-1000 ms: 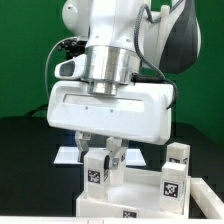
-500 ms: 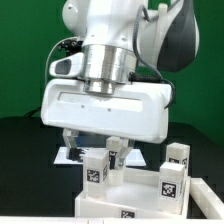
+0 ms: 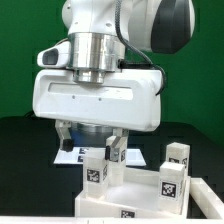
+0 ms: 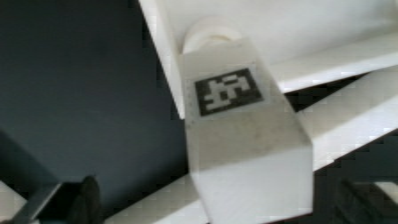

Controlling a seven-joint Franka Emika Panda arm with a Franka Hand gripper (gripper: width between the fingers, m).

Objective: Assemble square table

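Observation:
The white tabletop [image 3: 108,204] lies at the bottom of the exterior view, and a part of the tabletop [image 4: 329,40] also shows in the wrist view. Several white legs with marker tags stand upright on it: a front leg [image 3: 96,170], one behind it [image 3: 113,152], and two at the exterior view's right [image 3: 170,184] [image 3: 177,155]. My gripper [image 3: 92,138] hangs open just above the two nearer legs and holds nothing. In the wrist view a tagged leg [image 4: 231,110] runs between the spread fingertips of the gripper [image 4: 214,205] without touching them.
The marker board [image 3: 72,156] lies flat on the dark table behind the tabletop. The arm's large white hand [image 3: 95,95] fills the middle of the exterior view, and a green wall stands behind.
The jaws have spread wide and let go of the leg they closed on. The hand has risen and shifted a little to the exterior view's left.

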